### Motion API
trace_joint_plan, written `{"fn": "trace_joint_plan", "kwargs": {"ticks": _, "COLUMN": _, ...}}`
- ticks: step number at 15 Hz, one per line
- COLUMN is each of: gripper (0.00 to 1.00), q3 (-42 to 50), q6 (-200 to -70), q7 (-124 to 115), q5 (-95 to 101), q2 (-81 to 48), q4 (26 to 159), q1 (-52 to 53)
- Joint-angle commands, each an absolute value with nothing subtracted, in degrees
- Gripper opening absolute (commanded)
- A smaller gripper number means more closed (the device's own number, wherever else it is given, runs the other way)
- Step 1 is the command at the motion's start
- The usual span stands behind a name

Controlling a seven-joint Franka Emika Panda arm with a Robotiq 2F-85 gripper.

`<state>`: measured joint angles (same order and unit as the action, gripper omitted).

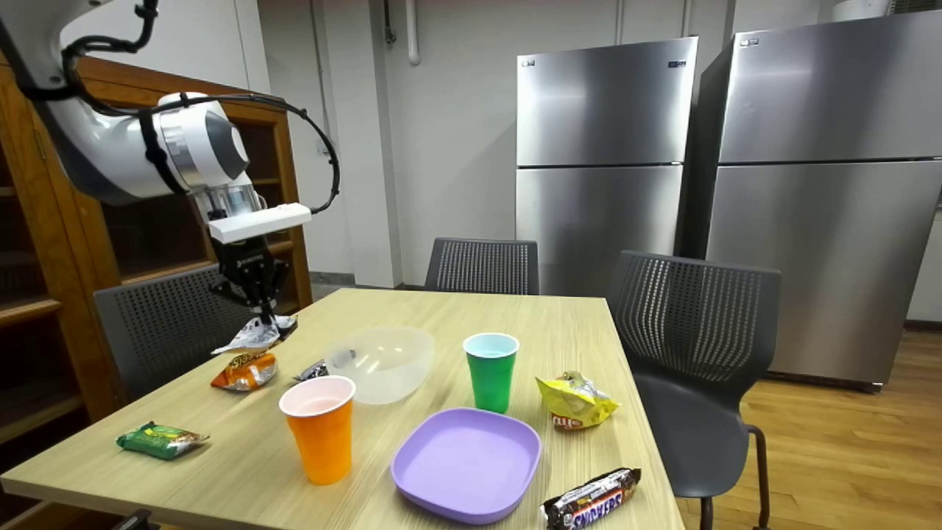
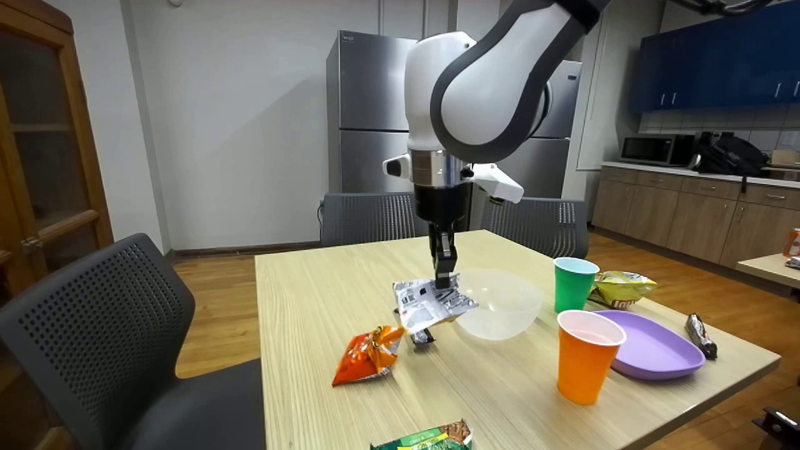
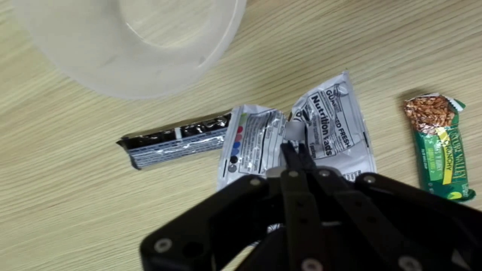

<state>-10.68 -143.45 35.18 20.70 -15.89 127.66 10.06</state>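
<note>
two steel refrigerators (image 1: 603,213) stand at the back, and in front of them a pale wooden worktop (image 1: 412,309) has dark chairs (image 1: 695,331) set round it. on it sits a translucent bowl (image 1: 390,386), wide and upright, then a flat, square purple plate (image 1: 467,464) with rounded corners. an upright green cup (image 1: 491,383) stands between the bowl and a crumpled yellow bag (image 1: 574,401); an upright orange cup (image 1: 324,442) is near the plate too. the tool (image 2: 443,281) points down, its jaws brought together on a silver bag (image 2: 419,309) — creased where they pinch it. that bag hangs tilted, seemingly raised off the worktop, near the bowl and hiding one end of a dark-wrapped bar (image 3: 179,141) in the wrist view. an orange bag (image 2: 369,356) lies near it on the worktop. smallest are the other bars: a brown snickers (image 1: 591,499) near the plate, and a green nature valley (image 3: 440,150) — well apart from the bowl.
</note>
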Motion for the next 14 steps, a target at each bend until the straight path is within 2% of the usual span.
{"fn": "trace_joint_plan", "kwargs": {"ticks": 1, "gripper": 0.0, "q3": -9.59, "q6": -141.68, "q7": 32.16, "q5": 19.68, "q2": -10.38, "q4": 129.32, "q1": 8.42}}
{"fn": "trace_joint_plan", "kwargs": {"ticks": 14, "gripper": 0.0, "q3": -2.11, "q6": -143.85, "q7": 27.97, "q5": 17.77, "q2": -9.73, "q4": 128.89, "q1": 1.46}}
